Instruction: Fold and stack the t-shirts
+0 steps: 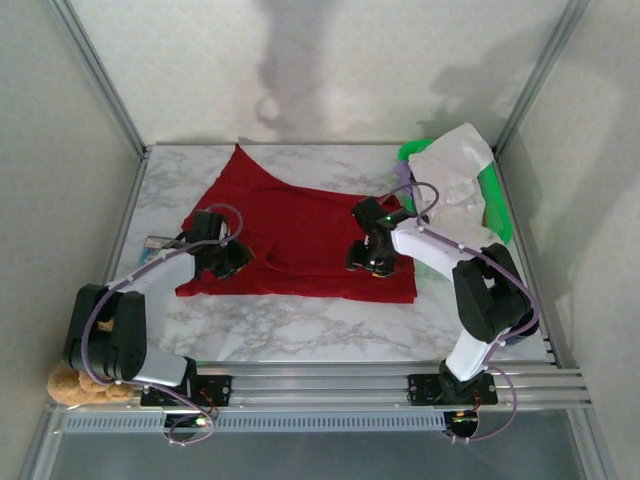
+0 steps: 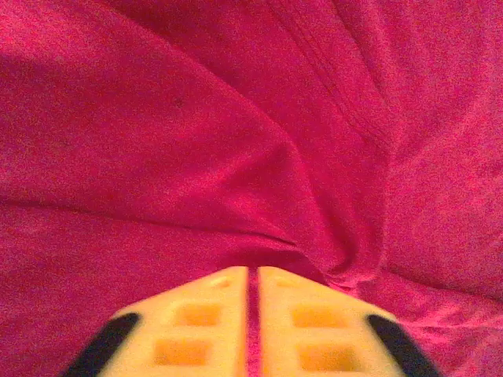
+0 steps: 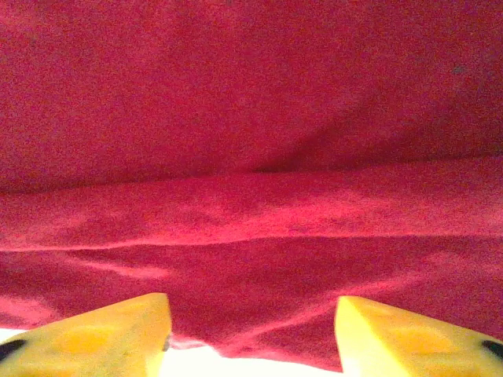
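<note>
You have the red t-shirt point(image 1: 300, 235) lying open on the marble counter point(image 1: 300, 335), which shows bare past its near hem and its left edge; its far-left corner is drawn out to a point, and loose creases run through its middle. Your left fingers point(image 2: 314, 314) sit at the red t-shirt's left side, a little in from its near-left corner; in the left wrist view they are pressed almost together with a thin strip of red cloth seen through the slit between them, and the slit is opening, so they have just let go of the red t-shirt and hold nothing. Your right fingers point(image 3: 102, 330) are over the red t-shirt's near-right part, just inside its near hem; in the right wrist view they stand wide apart with nothing clamped, the hem lies across the gap between them, and pale counter shows just past that edge. The white t-shirt point(image 1: 455, 165) is heaped beyond the red t-shirt's far-right corner, draped over a green basket point(image 1: 497, 210); whether the basket touches the red cloth you cannot tell from above. A tan teddy bear point(image 1: 70, 385) sits well off the red t-shirt's near-left corner, beside the left arm's base.
</note>
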Action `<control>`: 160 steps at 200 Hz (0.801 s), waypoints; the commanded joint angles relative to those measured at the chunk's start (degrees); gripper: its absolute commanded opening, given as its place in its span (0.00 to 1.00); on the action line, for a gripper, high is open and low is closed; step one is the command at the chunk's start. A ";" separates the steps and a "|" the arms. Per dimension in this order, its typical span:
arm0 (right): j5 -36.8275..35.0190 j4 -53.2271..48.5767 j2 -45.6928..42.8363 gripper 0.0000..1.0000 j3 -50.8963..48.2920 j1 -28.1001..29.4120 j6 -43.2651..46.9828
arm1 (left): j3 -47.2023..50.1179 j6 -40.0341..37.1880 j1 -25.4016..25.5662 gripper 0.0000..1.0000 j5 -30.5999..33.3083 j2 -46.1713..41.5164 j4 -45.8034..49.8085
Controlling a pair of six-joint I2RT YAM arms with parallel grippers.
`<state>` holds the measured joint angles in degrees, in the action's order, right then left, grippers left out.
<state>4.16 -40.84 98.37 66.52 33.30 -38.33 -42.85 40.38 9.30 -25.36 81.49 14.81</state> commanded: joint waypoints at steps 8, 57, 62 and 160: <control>0.88 2.14 -1.14 0.67 -2.90 -1.06 -2.38 | 1.89 4.97 1.55 0.39 -6.89 -1.71 -5.84; 0.26 6.09 -3.58 0.75 -7.31 -2.38 -5.61 | 4.99 10.51 5.94 0.68 -9.48 -0.10 -13.99; 0.07 6.36 -3.70 0.75 -7.61 -2.63 -5.77 | 5.04 10.95 6.43 0.69 -9.59 0.40 -14.71; 0.39 12.17 -5.18 0.76 -11.75 -7.70 -5.58 | -3.88 12.72 11.44 0.70 -8.70 14.24 -21.52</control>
<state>4.56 -30.39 94.74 55.86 26.76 -43.31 -42.89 52.58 20.10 -33.93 93.65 -3.60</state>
